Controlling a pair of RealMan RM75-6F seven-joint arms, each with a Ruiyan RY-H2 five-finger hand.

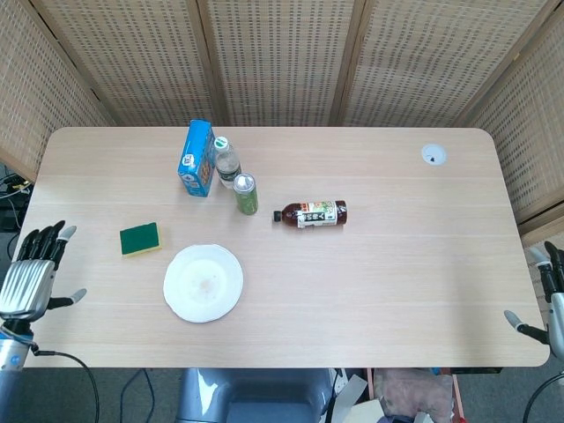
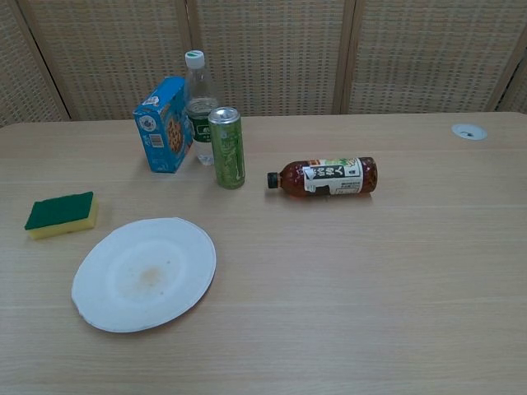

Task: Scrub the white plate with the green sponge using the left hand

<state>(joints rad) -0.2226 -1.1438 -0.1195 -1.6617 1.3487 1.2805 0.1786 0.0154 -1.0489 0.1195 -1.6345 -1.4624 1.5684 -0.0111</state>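
The white plate (image 1: pixel 203 282) (image 2: pixel 144 273) lies flat on the table's front left, with a brownish stain at its middle. The green sponge with a yellow underside (image 1: pixel 140 238) (image 2: pixel 61 214) lies just left of and behind the plate, a small gap between them. My left hand (image 1: pixel 31 276) hovers at the table's left edge, fingers spread and holding nothing, well left of the sponge. My right hand (image 1: pixel 548 298) shows only partly at the far right edge, fingers apart and empty. Neither hand appears in the chest view.
A blue box (image 1: pixel 196 159), a clear water bottle (image 1: pixel 226 162) and a green can (image 1: pixel 246 194) stand in a cluster behind the plate. A brown tea bottle (image 1: pixel 311 214) lies on its side mid-table. A white grommet (image 1: pixel 433 155) sits at the back right.
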